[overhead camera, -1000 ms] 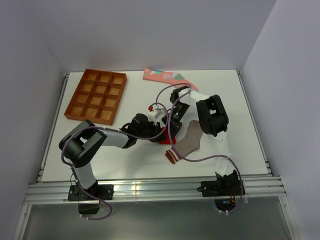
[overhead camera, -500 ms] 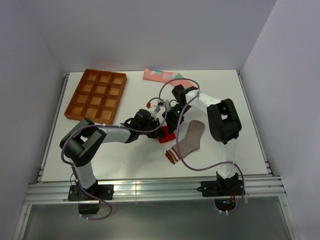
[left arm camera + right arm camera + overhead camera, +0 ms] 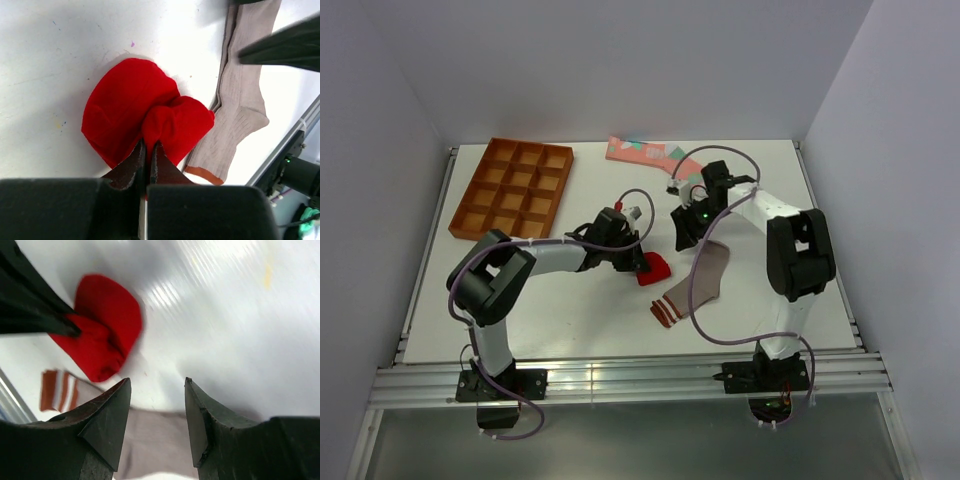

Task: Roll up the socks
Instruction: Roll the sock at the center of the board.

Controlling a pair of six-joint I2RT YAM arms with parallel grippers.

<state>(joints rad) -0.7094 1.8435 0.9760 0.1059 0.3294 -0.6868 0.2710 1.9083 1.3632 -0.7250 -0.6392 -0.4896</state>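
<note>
L claw (image 3: 148, 146) now pinched shut on bunched red sock (image 3: 120, 110), mid bench (image 3: 560, 310). R claw (image 3: 156, 390) has let go, jaws apart, backed off near grey-brown sock (image 3: 708, 268). Roll prob. a job for both.

no readable text, labels, brands or numbers in any view, nothing legible on the red sock (image 3: 125, 110), grey-brown sock (image 3: 242, 95) or orange compartment tray (image 3: 513, 192), finer print perhaps too small to tell
</note>
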